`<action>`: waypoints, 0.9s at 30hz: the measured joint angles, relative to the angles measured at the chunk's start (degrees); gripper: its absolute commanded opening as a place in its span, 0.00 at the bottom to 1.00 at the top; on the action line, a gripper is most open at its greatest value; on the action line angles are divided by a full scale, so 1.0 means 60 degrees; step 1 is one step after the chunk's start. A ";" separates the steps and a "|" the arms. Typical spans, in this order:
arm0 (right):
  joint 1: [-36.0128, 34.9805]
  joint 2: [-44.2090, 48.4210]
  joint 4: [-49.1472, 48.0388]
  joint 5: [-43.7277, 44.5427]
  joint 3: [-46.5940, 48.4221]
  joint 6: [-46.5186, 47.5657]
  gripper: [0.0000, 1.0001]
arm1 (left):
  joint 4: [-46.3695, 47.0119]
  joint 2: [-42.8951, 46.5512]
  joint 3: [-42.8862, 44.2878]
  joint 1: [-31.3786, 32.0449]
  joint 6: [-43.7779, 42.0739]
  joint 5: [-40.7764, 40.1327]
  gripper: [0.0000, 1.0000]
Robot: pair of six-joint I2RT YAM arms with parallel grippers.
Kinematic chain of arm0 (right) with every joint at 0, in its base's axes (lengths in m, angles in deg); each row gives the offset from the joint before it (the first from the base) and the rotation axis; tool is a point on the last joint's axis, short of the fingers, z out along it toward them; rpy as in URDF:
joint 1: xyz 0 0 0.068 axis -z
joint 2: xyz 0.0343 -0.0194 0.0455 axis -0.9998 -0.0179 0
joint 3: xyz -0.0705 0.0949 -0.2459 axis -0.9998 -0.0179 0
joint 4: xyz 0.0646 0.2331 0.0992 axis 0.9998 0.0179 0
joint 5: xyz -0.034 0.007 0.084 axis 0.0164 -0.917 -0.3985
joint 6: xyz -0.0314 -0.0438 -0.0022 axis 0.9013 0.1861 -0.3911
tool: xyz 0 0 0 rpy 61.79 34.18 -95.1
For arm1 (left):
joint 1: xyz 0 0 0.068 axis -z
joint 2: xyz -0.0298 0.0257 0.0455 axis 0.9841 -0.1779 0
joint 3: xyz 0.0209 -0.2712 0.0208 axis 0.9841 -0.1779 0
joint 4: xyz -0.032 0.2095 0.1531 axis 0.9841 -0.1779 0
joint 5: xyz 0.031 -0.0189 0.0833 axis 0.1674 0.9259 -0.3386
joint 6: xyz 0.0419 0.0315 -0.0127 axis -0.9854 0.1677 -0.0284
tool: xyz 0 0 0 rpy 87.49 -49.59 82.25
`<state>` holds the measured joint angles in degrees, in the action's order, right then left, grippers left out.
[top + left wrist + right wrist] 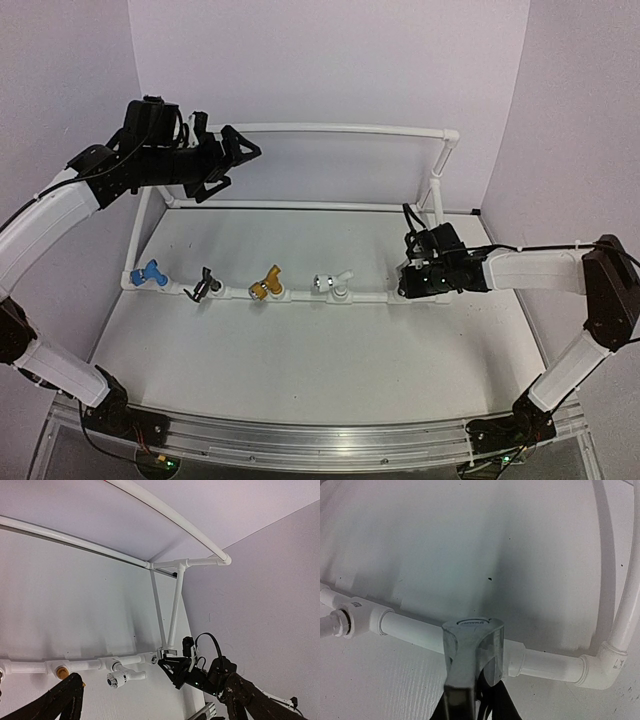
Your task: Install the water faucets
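Four water faucets sit in a row on the front pipe (pixel 370 297): blue (pixel 148 273), black (pixel 206 286), gold (pixel 267 284) and white (pixel 333 284). My right gripper (pixel 412 280) is at the pipe's right end, shut on the shiny silver faucet (pixel 472 650). That faucet stands right against a pipe fitting; whether it is seated I cannot tell. From above, the gripper hides it. My left gripper (pixel 235 150) hangs open and empty, high at the back left by the frame's top rail. Its view looks down on the white faucet (pixel 120 676) and the right gripper (pixel 170 666).
The white pipe frame (pixel 340 128) rises at the back, with uprights at both ends and an elbow (pixel 602 665) just right of the silver faucet. Purple walls close in on the left, back and right. A metal rail (pixel 300 440) runs along the near edge.
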<state>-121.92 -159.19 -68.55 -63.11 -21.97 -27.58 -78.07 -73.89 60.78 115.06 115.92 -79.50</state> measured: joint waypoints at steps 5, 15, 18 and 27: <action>0.0000 0.0005 0.0028 0.0017 0.0000 -0.0297 0.28 | -0.0001 0.0000 0.0000 -0.0002 0.0000 -0.0004 0.98; 0.0032 0.0175 0.0590 0.0373 0.0004 -0.0685 0.58 | -0.0001 0.0000 0.0000 -0.0002 0.0003 -0.0014 0.99; 0.0086 0.0237 0.0751 0.0411 0.0004 -0.0629 0.66 | -0.0001 0.0000 0.0000 -0.0002 0.0004 -0.0046 0.99; 0.0127 0.1046 0.1081 0.0003 0.0004 -0.0172 0.98 | -0.0001 0.0000 0.0000 -0.0002 0.0004 -0.0076 0.99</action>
<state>-121.16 -152.92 -62.06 -63.09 -21.94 -28.61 -78.07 -73.89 60.78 115.04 115.94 -79.96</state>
